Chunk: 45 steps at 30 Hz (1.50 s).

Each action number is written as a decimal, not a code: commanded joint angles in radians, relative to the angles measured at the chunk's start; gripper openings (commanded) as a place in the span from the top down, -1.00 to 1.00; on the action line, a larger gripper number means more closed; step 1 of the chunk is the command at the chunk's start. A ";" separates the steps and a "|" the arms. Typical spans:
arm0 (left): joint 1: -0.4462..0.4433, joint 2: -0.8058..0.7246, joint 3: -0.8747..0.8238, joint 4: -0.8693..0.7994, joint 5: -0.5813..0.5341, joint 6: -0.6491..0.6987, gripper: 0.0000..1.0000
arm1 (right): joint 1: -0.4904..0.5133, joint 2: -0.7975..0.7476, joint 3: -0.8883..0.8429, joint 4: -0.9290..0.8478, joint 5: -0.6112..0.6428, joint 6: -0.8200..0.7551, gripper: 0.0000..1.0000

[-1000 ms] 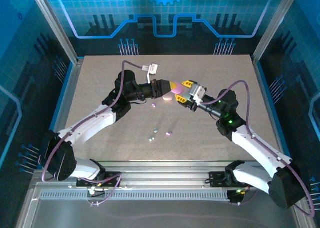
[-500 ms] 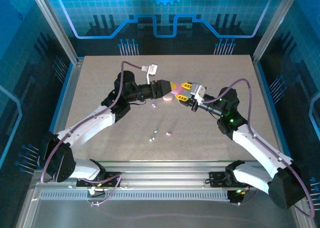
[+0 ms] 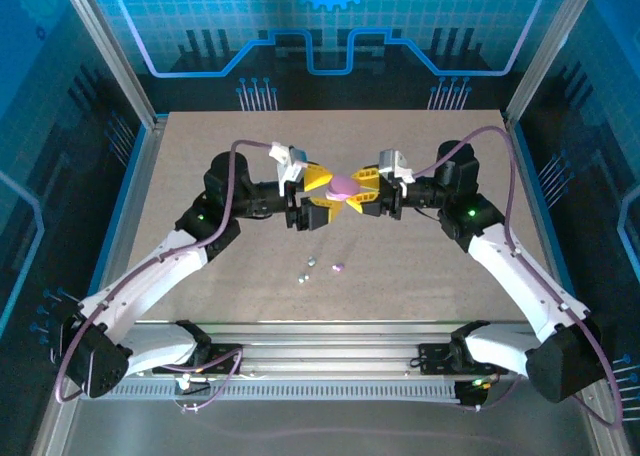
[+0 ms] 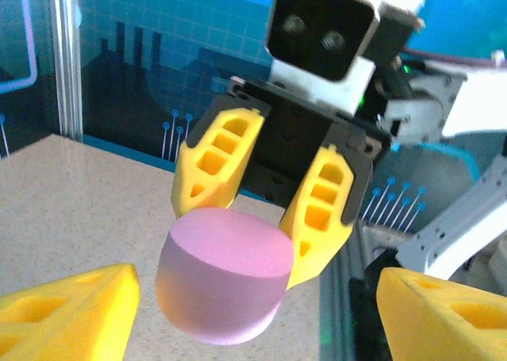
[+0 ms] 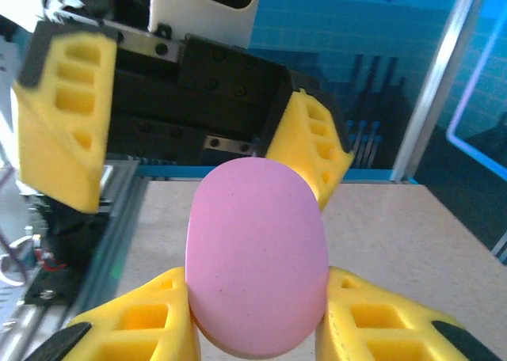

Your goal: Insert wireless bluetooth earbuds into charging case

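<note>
Evidently your right claw (image 3: 358,188) clamps the smooth pink oval case (image 5: 257,258) above the surface (image 3: 200,176), presenting it to your left claw (image 3: 322,191), spread wide, likely for opening.

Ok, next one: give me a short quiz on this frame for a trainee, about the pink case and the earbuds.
1. True or false: the jaws of the left arm are shut on the pink case.
2. Which arm holds the case? A left arm, B right arm, C neither.
3. Where do the loose earbuds lie, seen from the top camera?
Key: 1 false, those jaws stand open either side of it. 2 B. 3 On the table, nearer the arm bases than the case.
</note>
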 commanded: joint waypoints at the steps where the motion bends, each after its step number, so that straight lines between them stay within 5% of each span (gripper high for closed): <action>1: 0.001 -0.018 -0.010 -0.101 0.060 0.241 -0.51 | -0.009 0.004 0.046 -0.085 -0.112 0.010 0.35; 7: 0.000 -0.021 -0.003 -0.113 0.080 0.264 -0.33 | -0.006 0.007 0.054 -0.094 -0.120 -0.006 0.34; 39: -0.031 0.031 0.010 -0.029 0.064 0.183 -0.12 | 0.038 0.005 0.052 -0.155 -0.042 -0.123 0.29; 45: -0.032 0.029 0.010 -0.039 0.056 0.194 0.05 | 0.039 0.006 0.051 -0.146 -0.049 -0.114 0.27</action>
